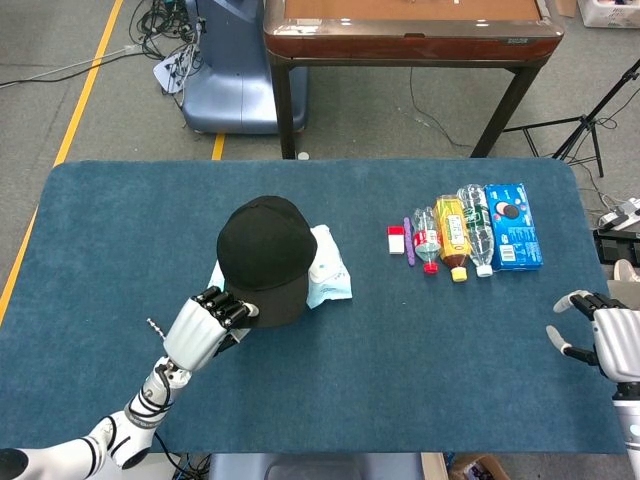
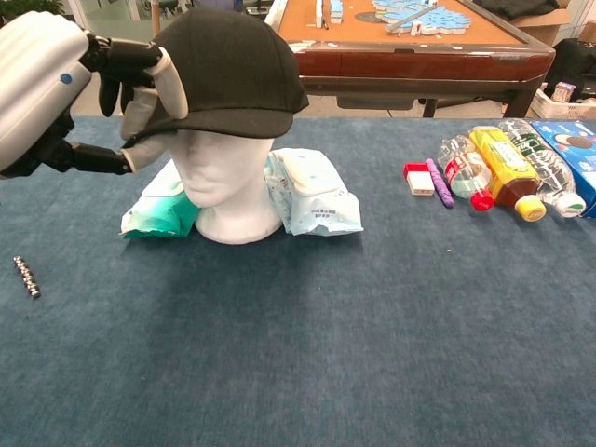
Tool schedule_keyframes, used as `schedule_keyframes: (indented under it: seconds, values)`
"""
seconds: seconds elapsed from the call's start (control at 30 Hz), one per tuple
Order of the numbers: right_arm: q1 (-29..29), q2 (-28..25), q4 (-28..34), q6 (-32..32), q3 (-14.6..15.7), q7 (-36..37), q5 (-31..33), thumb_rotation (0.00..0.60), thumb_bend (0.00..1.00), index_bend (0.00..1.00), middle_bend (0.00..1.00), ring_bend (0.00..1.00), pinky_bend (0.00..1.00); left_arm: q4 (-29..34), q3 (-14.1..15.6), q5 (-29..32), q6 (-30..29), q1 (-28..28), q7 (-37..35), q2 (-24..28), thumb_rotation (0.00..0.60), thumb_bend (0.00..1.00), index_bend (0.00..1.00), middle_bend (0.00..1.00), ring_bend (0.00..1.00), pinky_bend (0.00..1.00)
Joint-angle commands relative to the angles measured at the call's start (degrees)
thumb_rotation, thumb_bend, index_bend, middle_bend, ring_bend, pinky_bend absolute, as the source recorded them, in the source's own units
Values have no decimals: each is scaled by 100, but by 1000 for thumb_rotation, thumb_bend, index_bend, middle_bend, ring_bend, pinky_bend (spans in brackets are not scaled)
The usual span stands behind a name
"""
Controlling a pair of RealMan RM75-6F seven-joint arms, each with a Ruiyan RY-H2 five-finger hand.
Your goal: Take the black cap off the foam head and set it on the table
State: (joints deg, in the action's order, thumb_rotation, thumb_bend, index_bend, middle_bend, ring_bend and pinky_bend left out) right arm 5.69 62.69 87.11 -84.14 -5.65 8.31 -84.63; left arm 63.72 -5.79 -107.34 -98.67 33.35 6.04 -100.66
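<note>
The black cap sits raised on top of the white foam head, whose face now shows below the brim. My left hand pinches the brim at its left side, fingers over it and thumb under it. From above, the cap hides the head, and the left hand holds its near edge. My right hand hovers open at the table's right edge, far from the cap.
Two wipe packs flank the foam head's base. A row of bottles, a blue cookie box and small items lie at the right. A small screw lies at the near left. A wooden table stands behind.
</note>
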Motion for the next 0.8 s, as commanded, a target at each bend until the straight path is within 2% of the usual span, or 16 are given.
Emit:
schedule_keyframes:
  seconds: [0.03, 0.3, 0.8]
  values:
    - [0, -1, 1, 0, 3, -1, -5, 600, 271, 487, 455, 410, 480, 118, -20, -46, -17, 25, 112, 75, 600, 596, 615, 778, 620, 659]
    - [-1, -5, 0, 1, 4, 15, -5, 600, 271, 487, 455, 410, 480, 483, -108, -118, 46, 110, 441, 294, 600, 597, 618, 780, 621, 659]
    - [14, -3, 0, 34, 7, 5, 2, 600, 270, 487, 455, 410, 480, 1001, -552, 9, 213, 336, 865, 724, 600, 598, 618, 781, 622, 660]
